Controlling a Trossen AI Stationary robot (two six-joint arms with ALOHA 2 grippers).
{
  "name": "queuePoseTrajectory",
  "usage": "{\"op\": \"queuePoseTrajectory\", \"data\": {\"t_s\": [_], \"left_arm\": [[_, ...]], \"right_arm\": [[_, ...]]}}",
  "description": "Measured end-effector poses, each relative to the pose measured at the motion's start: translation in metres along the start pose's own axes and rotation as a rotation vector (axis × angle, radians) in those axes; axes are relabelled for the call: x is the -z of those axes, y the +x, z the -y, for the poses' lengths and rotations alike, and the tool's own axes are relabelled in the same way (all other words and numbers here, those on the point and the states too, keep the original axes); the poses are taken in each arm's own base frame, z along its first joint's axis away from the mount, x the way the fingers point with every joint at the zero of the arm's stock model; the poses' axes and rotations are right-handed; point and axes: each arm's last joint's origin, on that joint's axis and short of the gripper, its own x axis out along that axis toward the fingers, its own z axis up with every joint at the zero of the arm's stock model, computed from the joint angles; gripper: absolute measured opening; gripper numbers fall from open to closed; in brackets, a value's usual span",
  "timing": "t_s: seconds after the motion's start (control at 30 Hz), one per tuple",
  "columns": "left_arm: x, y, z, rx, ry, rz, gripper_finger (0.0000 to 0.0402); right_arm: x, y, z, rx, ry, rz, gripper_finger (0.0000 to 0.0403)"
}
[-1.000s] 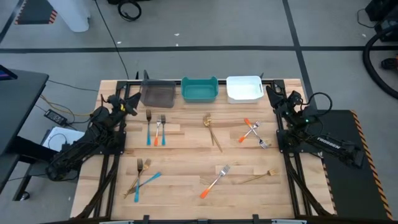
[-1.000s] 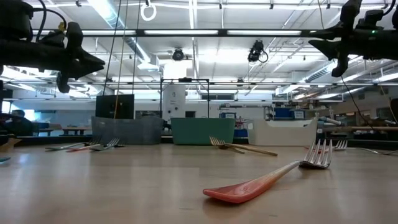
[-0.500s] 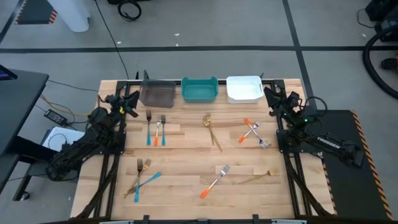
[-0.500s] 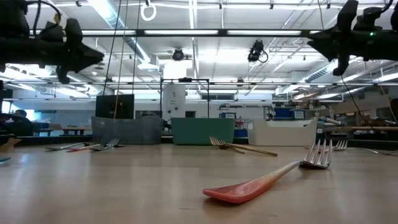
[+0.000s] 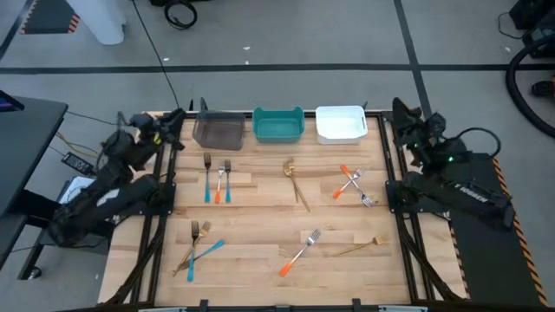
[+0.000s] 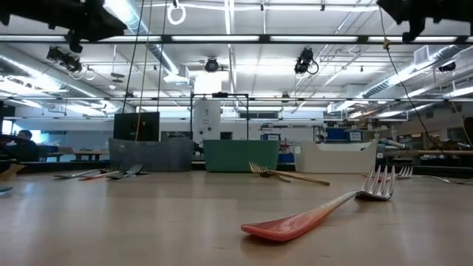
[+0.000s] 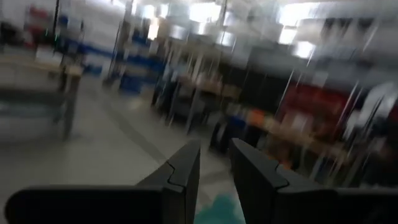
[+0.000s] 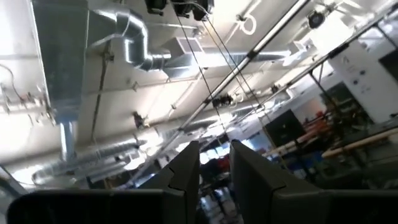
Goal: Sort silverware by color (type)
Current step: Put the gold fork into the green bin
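Presently we list the silverware [image 5: 299, 250] scattered across the wooden table [image 5: 260, 221], none in the three bins [image 5: 277, 126] (grey, teal, white). Left gripper [image 5: 173, 117] and right gripper [image 5: 401, 108], both raised at the far corners, fingers slightly apart, hold nothing.

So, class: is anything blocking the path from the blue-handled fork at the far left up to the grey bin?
Nothing visible does. The blue-handled fork lies just below the grey bin, with bare table between them; an orange-handled fork lies beside it.
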Motion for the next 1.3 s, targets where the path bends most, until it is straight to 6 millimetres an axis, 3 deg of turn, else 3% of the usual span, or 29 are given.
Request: {"op": "queuePoseTrajectory", "data": {"t_s": [0.17, 0.3, 0.67, 0.97, 1.17, 1.3], "left_arm": [[-0.012, 0.019, 0.007, -0.069, 0.090, -0.280, 0.0099], [-0.009, 0.030, 0.008, -0.155, 0.020, -0.507, 0.0099], [0.069, 0.030, -0.013, -0.569, -0.183, -1.092, 0.0099], [0.105, 0.032, -0.008, -0.582, -0.205, -1.156, 0.0098], [0.106, 0.044, 0.004, -0.453, -0.236, -1.083, 0.0099], [0.101, 0.054, 0.021, -0.273, -0.301, -0.988, 0.0099]], "right_arm": [[-0.010, 0.033, -0.013, 0.004, -0.195, -0.192, 0.0095], [-0.016, 0.050, -0.018, 0.058, -0.262, -0.331, 0.0095], [-0.002, 0.063, -0.013, 0.196, -0.256, -0.489, 0.0095], [0.016, 0.072, -0.009, 0.214, -0.289, -0.566, 0.0095], [0.030, 0.077, -0.006, 0.223, -0.285, -0.627, 0.0095], [0.046, 0.073, -0.003, 0.141, -0.265, -0.805, 0.0095]]}}
